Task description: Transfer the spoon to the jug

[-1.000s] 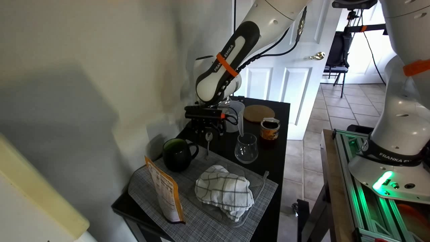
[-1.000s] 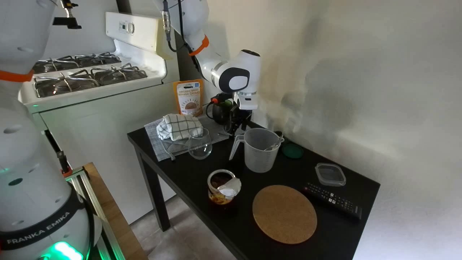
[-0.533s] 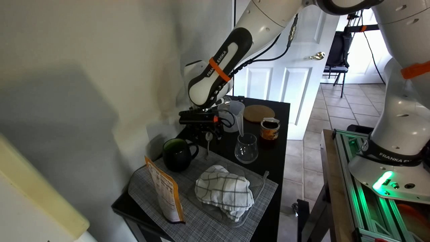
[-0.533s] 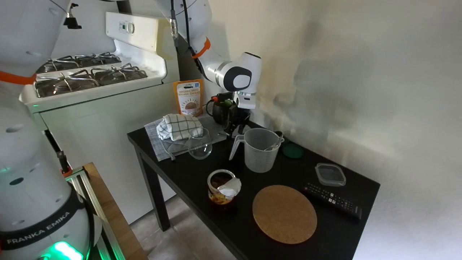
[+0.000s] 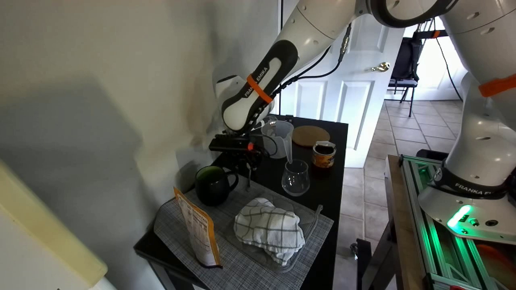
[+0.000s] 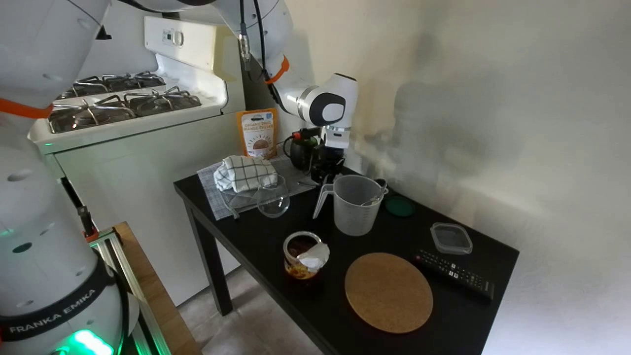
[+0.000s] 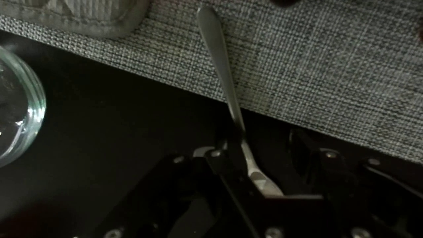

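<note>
Wrist view is giving away the key bit: the spoon is lying between the spread fingers of the claw, which isn't grasping anything, and with just one arm around, nothing else is competing for it. Its long axis is running between the fingers rather than across them, slanting a little, with the bowl end sitting in under the claw and the handle heading out onto the grey mat. The neck is passing over the mat's edge to the black bench, sitting closer to the finger on the side of the jug, though whether they're touching is impossible to tell. So a squeeze is probably going to be landing on that skinny neck, maybe twisting it. Looks-wise, the spoon is showing plain silvery metal, widening to a rounded handle tip, with a pale glint at the partly hidden bowl.
</note>
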Robot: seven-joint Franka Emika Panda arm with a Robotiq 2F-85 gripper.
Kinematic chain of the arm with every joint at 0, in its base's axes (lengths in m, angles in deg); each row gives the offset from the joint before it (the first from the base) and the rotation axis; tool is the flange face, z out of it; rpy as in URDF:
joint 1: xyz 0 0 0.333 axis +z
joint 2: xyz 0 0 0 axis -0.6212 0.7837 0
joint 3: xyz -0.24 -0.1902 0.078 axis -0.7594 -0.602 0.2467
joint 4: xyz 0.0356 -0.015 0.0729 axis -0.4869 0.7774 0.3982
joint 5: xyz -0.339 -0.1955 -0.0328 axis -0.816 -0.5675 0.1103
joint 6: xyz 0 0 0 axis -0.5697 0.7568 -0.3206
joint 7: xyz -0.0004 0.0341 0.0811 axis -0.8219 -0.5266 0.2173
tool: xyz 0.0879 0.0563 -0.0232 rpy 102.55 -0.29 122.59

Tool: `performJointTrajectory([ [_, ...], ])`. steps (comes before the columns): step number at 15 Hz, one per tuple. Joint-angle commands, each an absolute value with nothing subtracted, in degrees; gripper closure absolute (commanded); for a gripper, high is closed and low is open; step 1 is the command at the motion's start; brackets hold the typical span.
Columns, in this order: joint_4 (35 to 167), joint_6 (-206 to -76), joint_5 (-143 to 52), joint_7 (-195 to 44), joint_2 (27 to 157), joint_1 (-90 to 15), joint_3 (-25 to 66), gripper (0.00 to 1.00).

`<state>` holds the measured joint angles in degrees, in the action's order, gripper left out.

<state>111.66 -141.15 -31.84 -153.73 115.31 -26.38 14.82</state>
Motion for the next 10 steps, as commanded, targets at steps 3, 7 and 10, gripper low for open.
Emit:
performJointTrajectory([
  [3,109.22,-140.85,-33.95,-157.57,117.07,-27.21,15.96,0.95],
  [7,110.20,-140.21,-33.77,-157.47,115.83,-27.48,16.59,0.98],
  [10,112.49,-140.38,-33.78,-155.35,112.91,-27.87,17.61,0.98],
])
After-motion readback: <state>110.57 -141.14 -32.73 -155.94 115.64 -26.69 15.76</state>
